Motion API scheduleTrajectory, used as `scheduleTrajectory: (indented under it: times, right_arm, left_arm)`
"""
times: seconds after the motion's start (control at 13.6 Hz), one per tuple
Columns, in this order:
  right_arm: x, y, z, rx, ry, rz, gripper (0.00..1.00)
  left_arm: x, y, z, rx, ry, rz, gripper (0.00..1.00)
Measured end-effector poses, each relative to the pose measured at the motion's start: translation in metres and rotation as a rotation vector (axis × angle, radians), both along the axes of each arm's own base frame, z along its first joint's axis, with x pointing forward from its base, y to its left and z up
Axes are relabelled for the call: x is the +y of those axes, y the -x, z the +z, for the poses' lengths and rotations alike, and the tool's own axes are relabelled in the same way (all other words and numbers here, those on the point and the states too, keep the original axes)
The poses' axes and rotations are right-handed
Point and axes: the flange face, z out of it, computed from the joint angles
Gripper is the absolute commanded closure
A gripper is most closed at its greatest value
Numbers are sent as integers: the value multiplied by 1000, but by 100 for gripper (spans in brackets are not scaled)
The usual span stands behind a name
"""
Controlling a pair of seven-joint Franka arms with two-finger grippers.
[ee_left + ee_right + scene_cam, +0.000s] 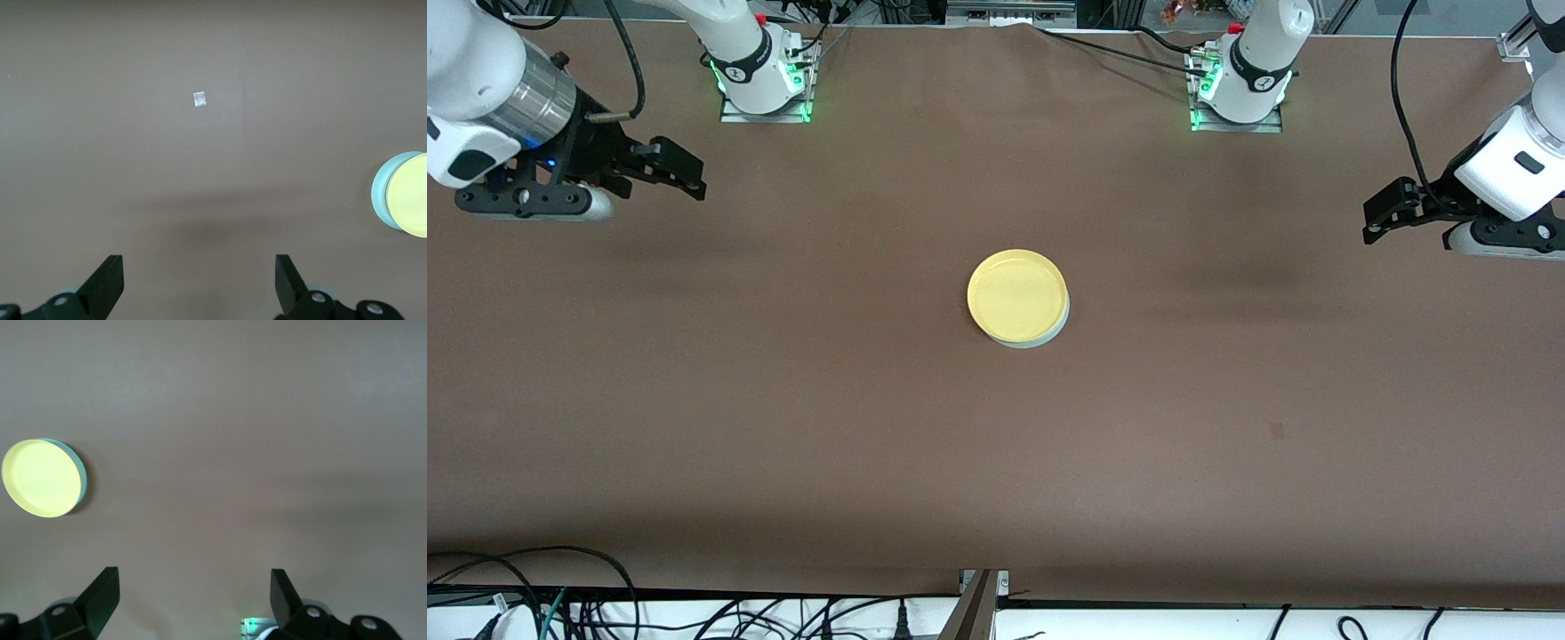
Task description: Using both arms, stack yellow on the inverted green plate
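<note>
The bright yellow plate point(1016, 293) lies on top of the pale green plate point(1052, 334) in the middle of the table; only a thin crescent of the green rim shows under it. My left gripper point(1376, 213) hangs open and empty over the left arm's end of the table. My right gripper point(692, 173) hangs open and empty over the right arm's end. In the left wrist view the gripper point(198, 267) is wide open, and the yellow plate point(408, 195) and green rim point(378, 193) sit far off at the edge. The right wrist view shows its open gripper point(193, 583), the yellow plate point(39, 477) and the green rim point(81, 475).
The arm bases point(760, 80) point(1240, 89) stand at the table edge farthest from the front camera. A small pale square mark point(1276, 431) is on the brown tabletop point(783, 400), also seen in the left wrist view point(199, 99). Cables point(560, 596) lie along the nearest edge.
</note>
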Motion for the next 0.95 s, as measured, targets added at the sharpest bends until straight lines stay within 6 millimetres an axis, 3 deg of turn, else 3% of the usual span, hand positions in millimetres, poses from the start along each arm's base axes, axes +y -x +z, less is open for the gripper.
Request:
scheduleTrajectory:
  times: [0.37, 0.59, 0.95]
  right_arm:
    - [-11, 0, -11, 14, 37, 27, 0]
    - [-25, 10, -22, 2, 31, 15, 0]
    - [-26, 24, -17, -14, 25, 19, 0]
  left_arm:
    - [-4, 0, 0, 0, 0, -9, 0]
    - [-3, 0, 0, 0, 0, -9, 0]
    - [-4, 0, 2, -3, 0, -11, 0]
